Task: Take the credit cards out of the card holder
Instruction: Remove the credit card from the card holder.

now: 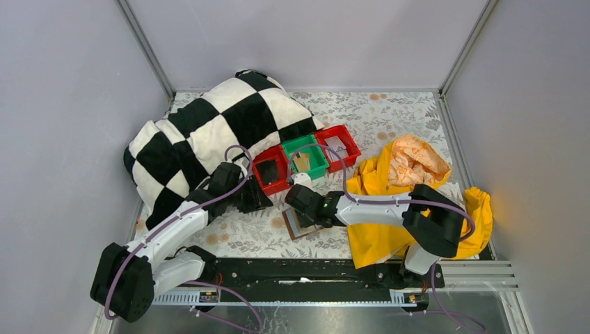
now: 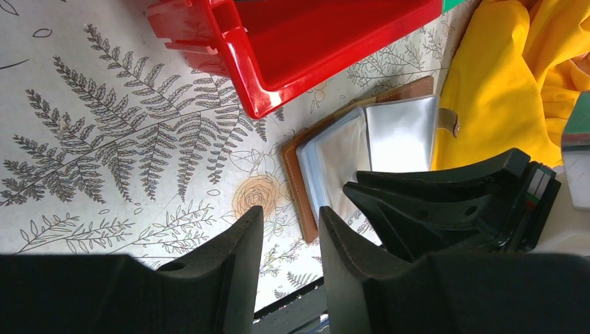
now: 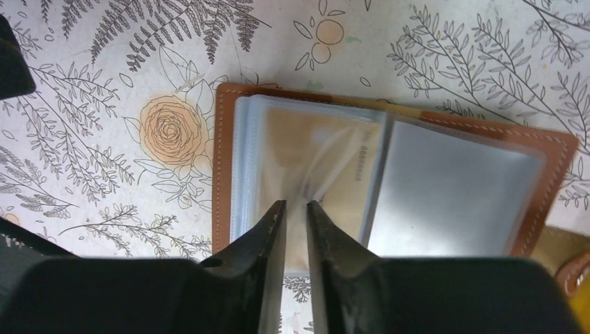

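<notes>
The brown card holder (image 1: 296,227) lies open on the floral table, its pale grey pockets up. In the right wrist view its left pocket (image 3: 250,160) holds a tan credit card (image 3: 327,146); the right pocket (image 3: 452,188) looks grey. My right gripper (image 3: 296,203) hangs over the middle of that left pocket, jaws a narrow gap apart, with a clear sleeve blurred at the fingertips. My left gripper (image 2: 291,212) is open and empty just left of the holder (image 2: 400,132). Another tan card (image 1: 303,161) lies in the green bin and a grey card (image 1: 337,145) in the right red bin.
A red bin (image 1: 270,182), a green bin (image 1: 314,170) and a second red bin (image 1: 351,147) stand in a row behind the holder. A checked black-and-white cloth (image 1: 209,132) lies at the back left. A yellow cloth (image 1: 389,181) is bunched to the right, close to the holder.
</notes>
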Action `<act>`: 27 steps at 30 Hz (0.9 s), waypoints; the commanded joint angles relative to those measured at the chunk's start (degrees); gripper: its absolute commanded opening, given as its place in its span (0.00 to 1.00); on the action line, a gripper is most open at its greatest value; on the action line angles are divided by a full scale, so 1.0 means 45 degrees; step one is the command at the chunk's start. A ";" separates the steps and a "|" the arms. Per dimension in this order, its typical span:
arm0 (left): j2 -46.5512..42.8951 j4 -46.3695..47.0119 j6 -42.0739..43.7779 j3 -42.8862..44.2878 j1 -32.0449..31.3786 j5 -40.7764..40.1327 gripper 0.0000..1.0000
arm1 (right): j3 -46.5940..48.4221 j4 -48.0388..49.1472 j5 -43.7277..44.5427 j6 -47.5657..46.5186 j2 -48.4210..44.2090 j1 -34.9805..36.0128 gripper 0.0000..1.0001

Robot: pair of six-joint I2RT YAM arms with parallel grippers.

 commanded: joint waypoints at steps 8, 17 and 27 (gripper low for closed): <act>-0.0162 0.0491 -0.0011 -0.0015 0.0055 0.0209 0.39 | -0.0236 -0.0363 0.0508 0.0165 -0.1081 -0.0003 0.31; -0.0122 0.0601 -0.0030 0.0002 0.0055 0.0446 0.39 | -0.0093 -0.0166 0.0093 -0.0172 -0.1325 0.0013 0.35; 0.0728 0.1990 -0.0978 -0.0168 -0.1131 0.0697 0.39 | -0.0705 0.0984 -0.0403 -0.0080 -0.0197 -0.0767 0.19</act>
